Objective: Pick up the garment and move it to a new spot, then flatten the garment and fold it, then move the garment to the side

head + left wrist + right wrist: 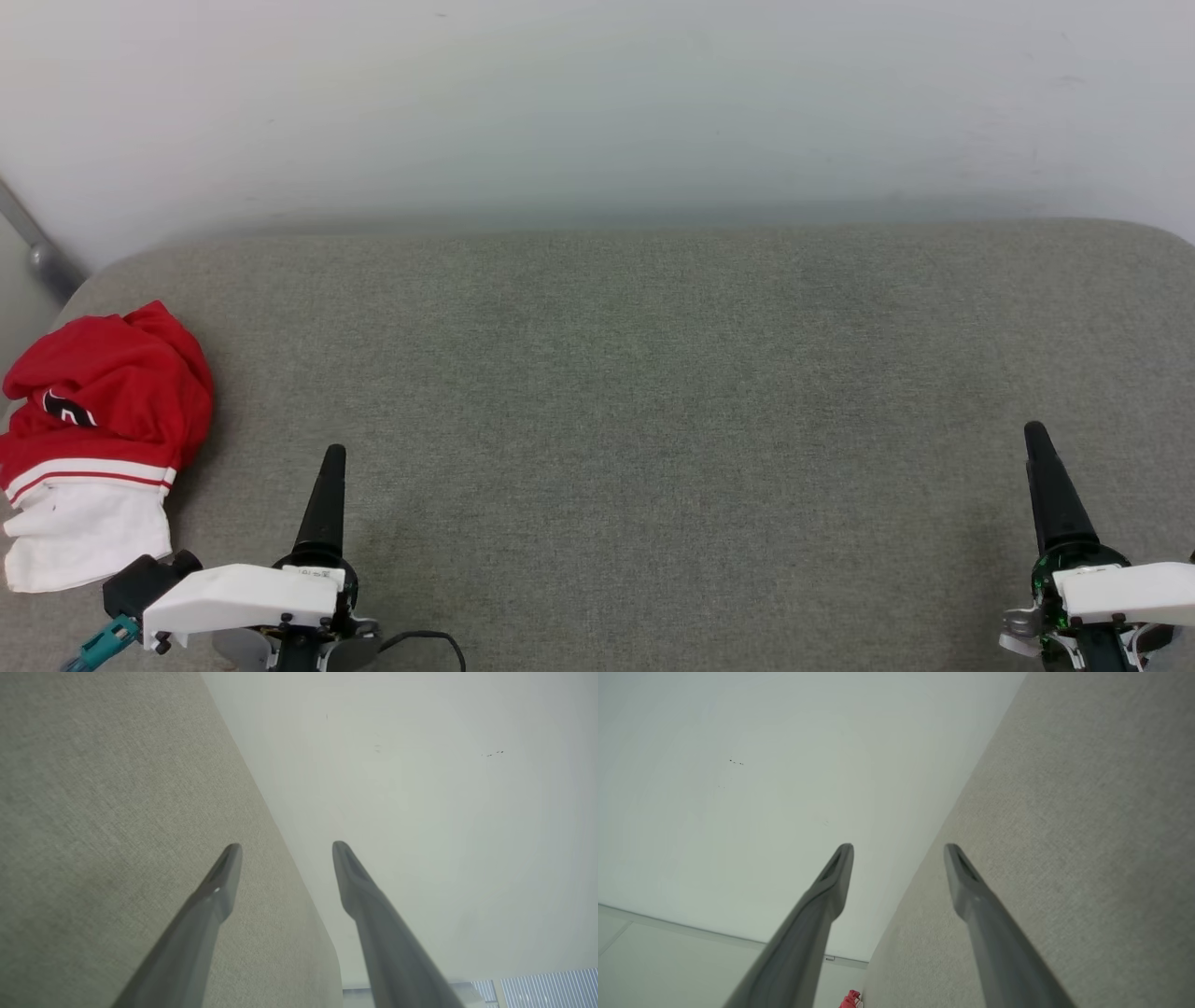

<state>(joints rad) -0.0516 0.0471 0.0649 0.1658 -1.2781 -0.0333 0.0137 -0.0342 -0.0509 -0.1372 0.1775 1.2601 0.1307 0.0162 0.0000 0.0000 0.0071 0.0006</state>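
The garment (103,411) lies bunched at the far left edge of the grey bench (653,373), red folds over a white sleeve. Left gripper (287,847) is near it, fingers spread wide, holding nothing. Right gripper (899,847) is well apart on the other side, fingers wide too, empty

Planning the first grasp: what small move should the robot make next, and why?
Probably swing the left claw toward its left, over the garment. It lies crumpled at the left edge of the grey surface, untouched, and that claw is open and closest; the right claw sits far across.
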